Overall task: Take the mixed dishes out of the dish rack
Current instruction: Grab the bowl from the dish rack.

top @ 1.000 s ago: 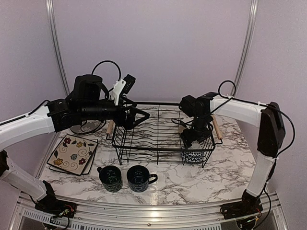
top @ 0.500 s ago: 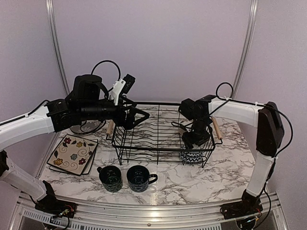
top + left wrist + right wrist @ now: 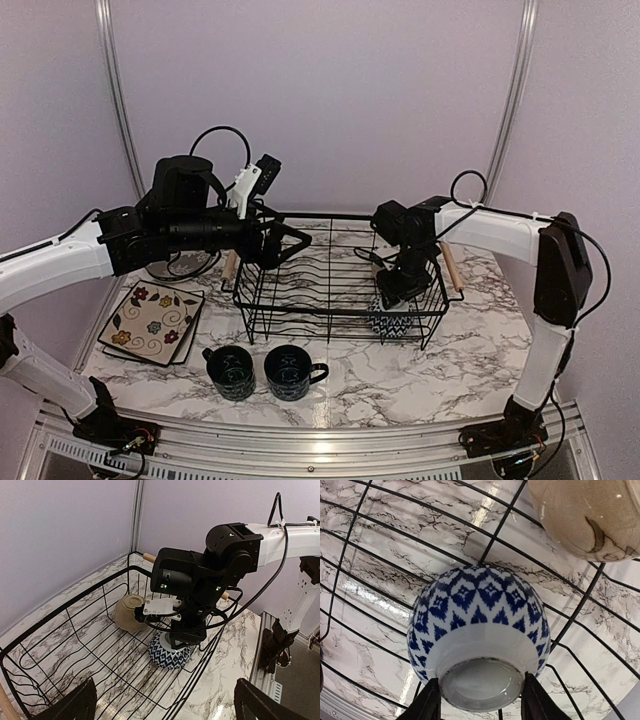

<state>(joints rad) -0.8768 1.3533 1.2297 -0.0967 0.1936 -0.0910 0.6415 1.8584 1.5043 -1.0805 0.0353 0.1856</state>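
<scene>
Downward, right fingers (image 3: 428, 703) astride chevron bowl (image 3: 477, 612).

1. A white, grey-veined marble-pattern table top (image 3: 470, 360) carries everything.
2. A large rectangular black wire dish rack with light wooden bar handles (image 3: 325, 215) stands on it at mid-table.
3. Left of the rack and close beside it lie stacked square cream floral plates (image 3: 152, 322), flat.
4. In front of the rack's left half stand two dark blue mugs (image 3: 231, 372) (image 3: 290, 371), upright, just beside each other.
5. Left of the rack, farther back, lies a round plate (image 3: 158, 271), mostly hidden.
</scene>
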